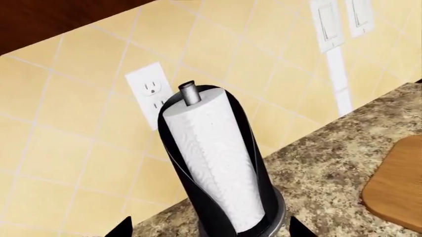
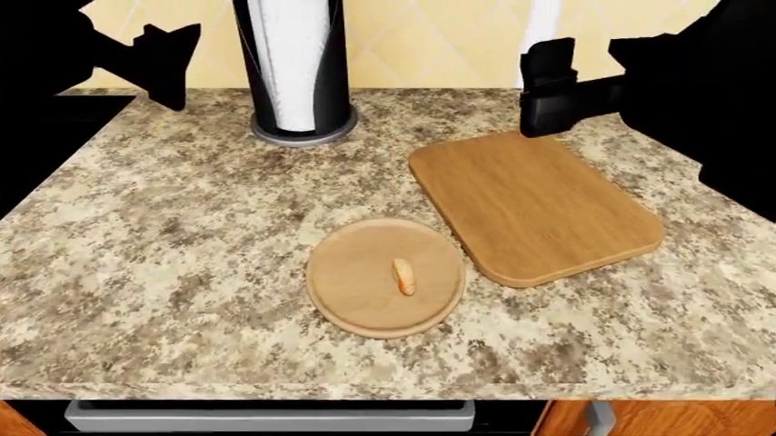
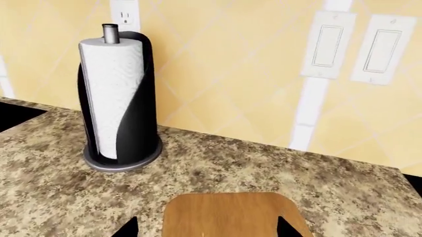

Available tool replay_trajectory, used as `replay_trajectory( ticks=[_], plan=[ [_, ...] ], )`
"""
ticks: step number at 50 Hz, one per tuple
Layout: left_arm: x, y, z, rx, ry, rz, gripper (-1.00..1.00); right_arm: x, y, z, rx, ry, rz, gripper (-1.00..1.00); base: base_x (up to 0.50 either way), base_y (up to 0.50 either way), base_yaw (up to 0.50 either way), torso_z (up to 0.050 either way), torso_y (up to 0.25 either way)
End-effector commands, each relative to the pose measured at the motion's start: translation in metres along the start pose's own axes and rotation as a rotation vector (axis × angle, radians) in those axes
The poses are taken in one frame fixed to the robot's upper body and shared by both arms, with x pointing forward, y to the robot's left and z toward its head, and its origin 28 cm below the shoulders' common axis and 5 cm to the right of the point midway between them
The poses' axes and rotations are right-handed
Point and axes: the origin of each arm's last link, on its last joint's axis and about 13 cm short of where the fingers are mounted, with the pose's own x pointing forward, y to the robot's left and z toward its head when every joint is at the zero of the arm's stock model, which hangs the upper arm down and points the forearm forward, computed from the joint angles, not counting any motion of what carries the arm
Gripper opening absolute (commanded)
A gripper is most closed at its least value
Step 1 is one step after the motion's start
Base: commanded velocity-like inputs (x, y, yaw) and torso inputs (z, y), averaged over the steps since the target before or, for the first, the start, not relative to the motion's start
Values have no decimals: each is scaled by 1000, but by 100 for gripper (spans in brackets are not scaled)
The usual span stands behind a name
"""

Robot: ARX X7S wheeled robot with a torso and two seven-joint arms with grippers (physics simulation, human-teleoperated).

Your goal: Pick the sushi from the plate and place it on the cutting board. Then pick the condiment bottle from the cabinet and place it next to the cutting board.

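The tiny orange-tan sushi (image 2: 404, 276) lies on the round light-wood plate (image 2: 352, 304) near the counter's front. The darker rectangular cutting board (image 2: 533, 204) sits just right of and behind the plate; its corners also show in the wrist views (image 1: 399, 190) (image 3: 231, 215). My left gripper (image 2: 164, 54) hovers at the far left, open (image 1: 211, 232), facing the paper-towel holder. My right gripper (image 2: 548, 91) hangs above the board's far edge, open (image 3: 207, 229), with nothing between its fingers. The condiment bottle is out of view.
A black paper-towel holder (image 2: 297, 68) stands at the back of the granite counter (image 2: 158, 245), against the yellow tiled wall. An outlet (image 1: 150, 88) and light switches (image 3: 359, 47) are on the wall. Dark brown wood (image 1: 53, 19) runs above the tiles.
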Motion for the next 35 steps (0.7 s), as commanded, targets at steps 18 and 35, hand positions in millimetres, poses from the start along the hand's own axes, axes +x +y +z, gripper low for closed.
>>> replay_trajectory(
  ticks=[18, 35],
  plan=[
    [-11, -2, -8, 1, -9, 7, 100, -45, 70, -53, 75, 189, 192, 100, 0, 0, 0, 0, 0],
    [-8, -1, -14, 6, -5, -1, 100, -28, 82, -66, 48, 261, 221, 100, 0, 0, 0, 0, 0]
  ],
)
